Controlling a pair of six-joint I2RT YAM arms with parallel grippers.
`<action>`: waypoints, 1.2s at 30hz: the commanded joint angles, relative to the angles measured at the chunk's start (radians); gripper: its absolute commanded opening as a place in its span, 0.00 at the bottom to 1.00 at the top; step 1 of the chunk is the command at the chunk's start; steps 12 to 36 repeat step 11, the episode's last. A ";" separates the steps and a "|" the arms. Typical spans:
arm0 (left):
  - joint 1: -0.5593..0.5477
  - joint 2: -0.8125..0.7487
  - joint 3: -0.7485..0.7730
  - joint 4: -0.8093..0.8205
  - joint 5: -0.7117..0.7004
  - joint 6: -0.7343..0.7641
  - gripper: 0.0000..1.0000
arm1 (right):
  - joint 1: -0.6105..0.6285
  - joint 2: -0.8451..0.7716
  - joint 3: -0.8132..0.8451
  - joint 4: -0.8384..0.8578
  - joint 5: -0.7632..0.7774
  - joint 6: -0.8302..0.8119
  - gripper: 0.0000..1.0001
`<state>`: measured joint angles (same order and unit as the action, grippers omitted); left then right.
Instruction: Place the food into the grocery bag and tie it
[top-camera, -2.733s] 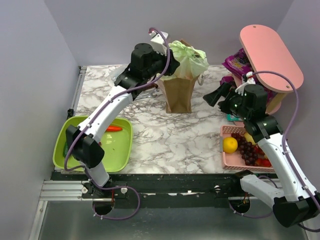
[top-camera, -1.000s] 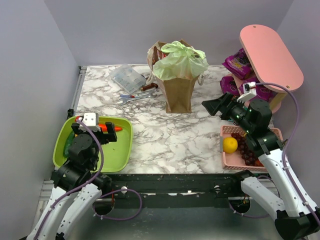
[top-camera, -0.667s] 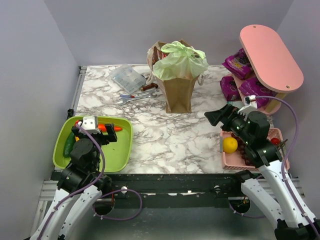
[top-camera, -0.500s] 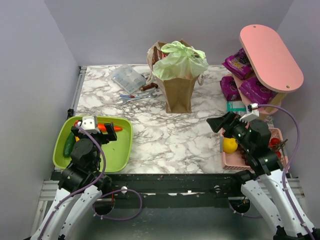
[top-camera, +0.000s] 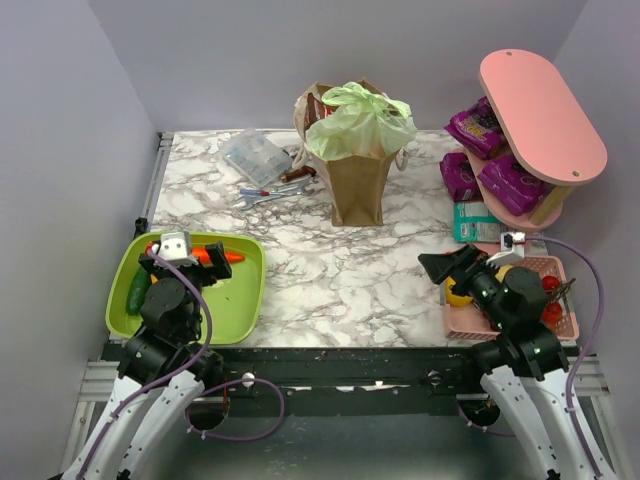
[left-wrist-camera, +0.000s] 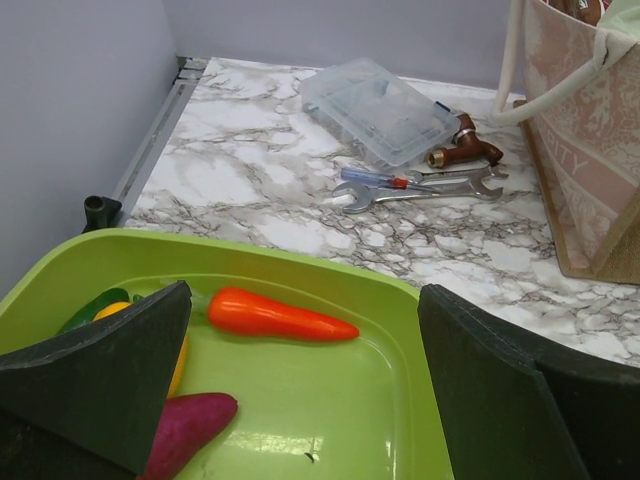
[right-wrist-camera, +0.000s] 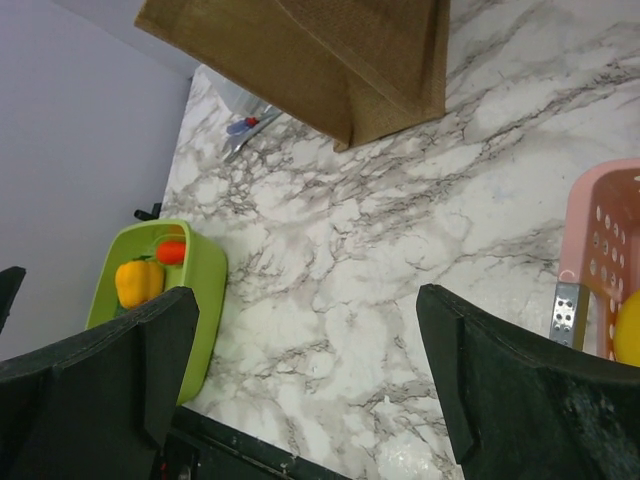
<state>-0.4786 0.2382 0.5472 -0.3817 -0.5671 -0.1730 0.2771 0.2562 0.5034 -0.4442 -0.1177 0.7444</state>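
Observation:
The grocery bag (top-camera: 362, 118), pale green crinkly plastic with its top bunched, sits in the mouth of a brown woven bag (top-camera: 358, 190) at the back centre. What it holds is hidden. Other food lies in a green tray (top-camera: 238, 300): an orange carrot (left-wrist-camera: 280, 313), a purple sweet potato (left-wrist-camera: 190, 425) and a yellow pepper (right-wrist-camera: 138, 281). My left gripper (top-camera: 185, 264) hangs open and empty over that tray (left-wrist-camera: 380, 400). My right gripper (top-camera: 445, 268) is open and empty above the marble beside a pink basket (top-camera: 568, 325) holding a yellow fruit (top-camera: 457, 293).
A clear plastic box (top-camera: 255, 155) and wrenches with a screwdriver (top-camera: 272, 192) lie at the back left. A pink shelf (top-camera: 540, 100) with purple packets (top-camera: 480, 125) stands at the back right, a teal packet (top-camera: 472, 222) below it. Red tomatoes (top-camera: 551, 312) sit in the basket.
My left arm has come away from the bag and back over the green tray. My right gripper has drawn back from the shelf toward the near edge, beside the pink basket.

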 joint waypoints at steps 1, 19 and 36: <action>0.007 -0.024 -0.012 0.031 -0.030 0.019 0.99 | 0.003 0.050 0.018 -0.037 0.025 0.007 1.00; 0.008 -0.028 -0.017 0.032 -0.036 0.025 0.98 | 0.004 0.057 0.027 -0.061 0.078 0.032 1.00; 0.008 -0.028 -0.017 0.032 -0.036 0.025 0.98 | 0.004 0.057 0.027 -0.061 0.078 0.032 1.00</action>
